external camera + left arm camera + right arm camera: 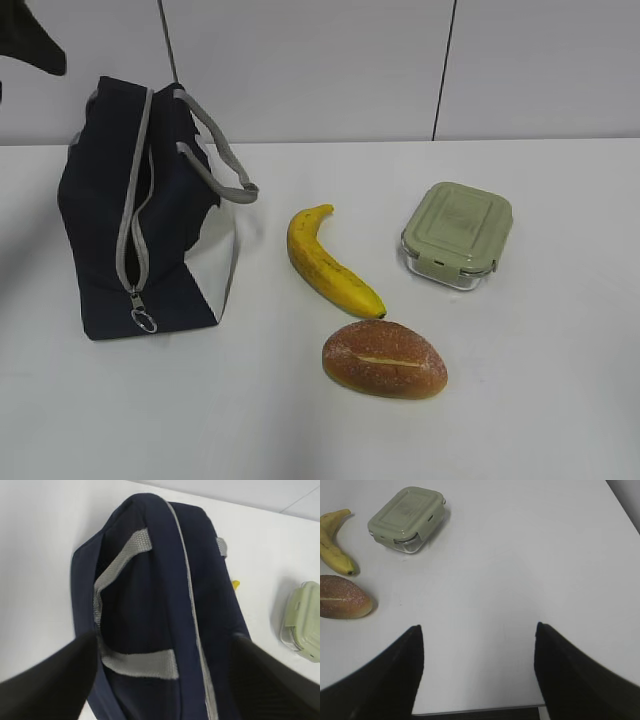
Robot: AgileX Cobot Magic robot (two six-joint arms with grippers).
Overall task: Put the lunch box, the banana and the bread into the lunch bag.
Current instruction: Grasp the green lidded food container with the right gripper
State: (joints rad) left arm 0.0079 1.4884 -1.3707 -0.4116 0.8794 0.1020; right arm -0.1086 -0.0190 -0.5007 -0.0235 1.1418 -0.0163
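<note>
The left gripper (162,680) is hovering open over the unzipped bag (150,610); it should be pinching the bag's upper edge squarely.

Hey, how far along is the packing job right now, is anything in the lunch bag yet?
Nothing is packed yet. The banana, the bread roll and the lunch box all lie on the white table, apart from the lunch bag. The bag's zipper looks open. In hand: the left tool hangs open over the bag; the right tool is open and empty. All three items remain.
</note>
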